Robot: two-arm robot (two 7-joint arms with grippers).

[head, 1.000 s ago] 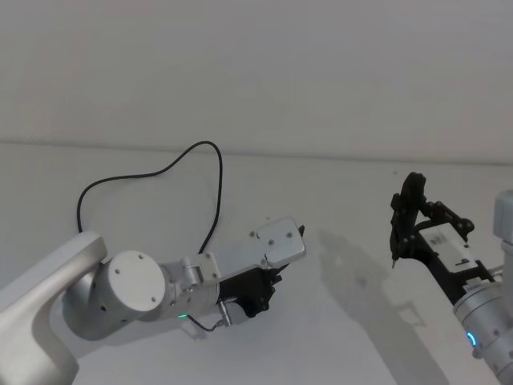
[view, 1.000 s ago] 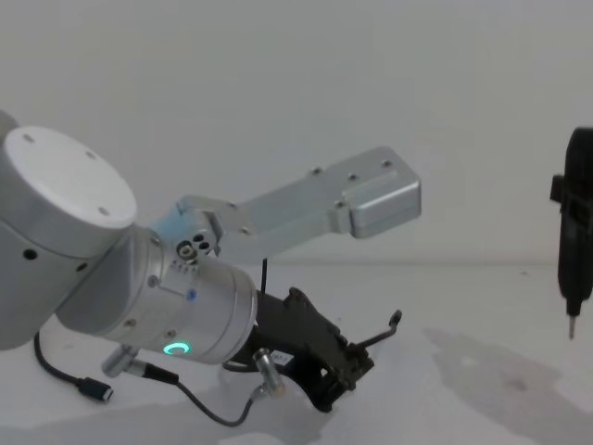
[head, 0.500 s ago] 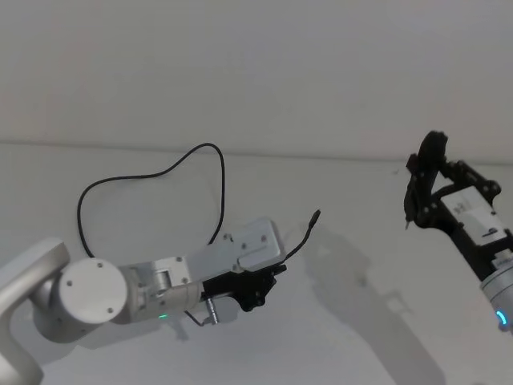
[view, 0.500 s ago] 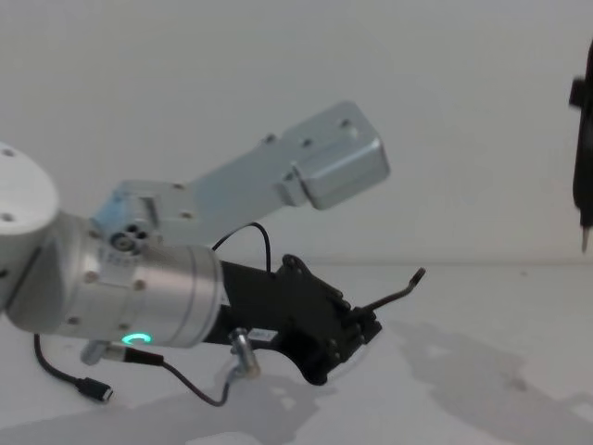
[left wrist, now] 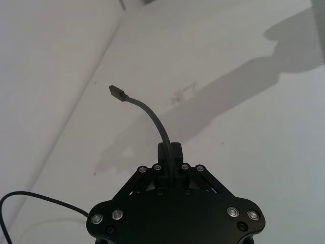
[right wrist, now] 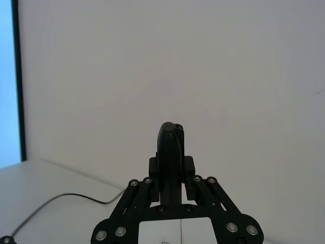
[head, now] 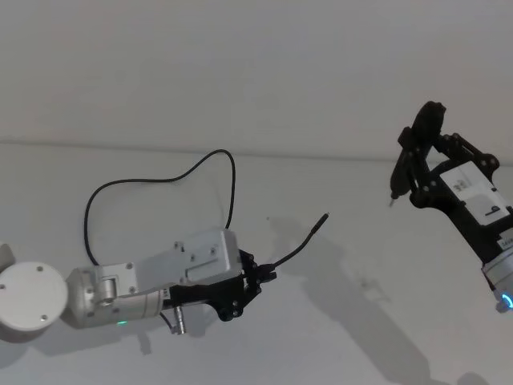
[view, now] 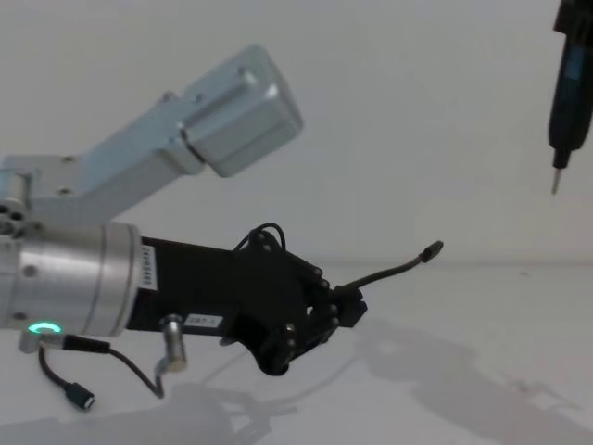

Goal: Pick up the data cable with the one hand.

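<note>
The data cable is a thin black cord lying in a loop on the white table. Its plug end rises clear of the surface. My left gripper is shut on the cable a short way behind the plug, low over the table at centre left. In the left wrist view the cable curves up out of the closed fingers to the small dark plug. The chest view shows the cable sticking out of the left gripper. My right gripper hangs raised at the right, shut, holding a black tool.
The white table meets a plain white wall behind. The data cable's other end, with a flat plug, lies on the table behind the left arm's silver wrist. A slim black tool held in the right gripper hangs at the upper right.
The left arm has drawn back and swung level, lifting the cable's plug end higher. The right gripper has risen higher.
</note>
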